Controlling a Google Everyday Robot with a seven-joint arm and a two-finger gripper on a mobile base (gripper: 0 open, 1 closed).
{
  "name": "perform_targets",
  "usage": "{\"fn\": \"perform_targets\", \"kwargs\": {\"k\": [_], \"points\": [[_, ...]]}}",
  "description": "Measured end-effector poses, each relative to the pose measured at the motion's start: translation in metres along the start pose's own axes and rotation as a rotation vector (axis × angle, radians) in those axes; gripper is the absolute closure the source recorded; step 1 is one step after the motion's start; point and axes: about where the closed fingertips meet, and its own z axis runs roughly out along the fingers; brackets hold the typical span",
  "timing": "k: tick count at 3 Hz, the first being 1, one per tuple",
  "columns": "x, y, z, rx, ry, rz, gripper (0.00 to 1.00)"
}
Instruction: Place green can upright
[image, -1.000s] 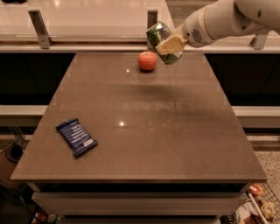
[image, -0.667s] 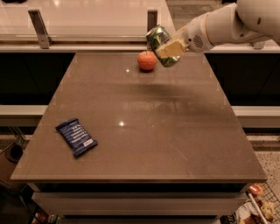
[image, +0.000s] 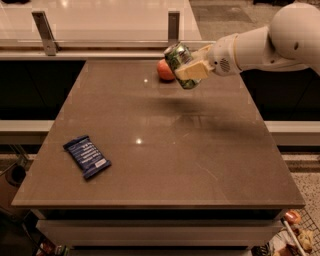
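Note:
The green can is held in the air above the far part of the brown table, tilted with its silver top toward the upper left. My gripper reaches in from the right on a white arm and is shut on the can, its cream fingers clamped across the can's body. The can hangs just right of a red apple that rests on the table, partly in front of it.
A dark blue snack packet lies flat near the table's front left. A glass rail with metal posts runs along the far edge. The white arm crosses the far right corner.
The gripper with the can has shifted slightly left and lower, toward the apple. The can stays tilted in the grip. The apple and packet have not moved.

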Motion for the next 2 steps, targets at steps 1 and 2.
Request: {"fn": "perform_targets", "kwargs": {"k": [1, 2], "points": [[0.006, 0.018, 0.008, -0.013, -0.052, 0.022, 1.0], [-0.004, 0.031, 0.015, -0.028, -0.105, 0.013, 1.0]]}}
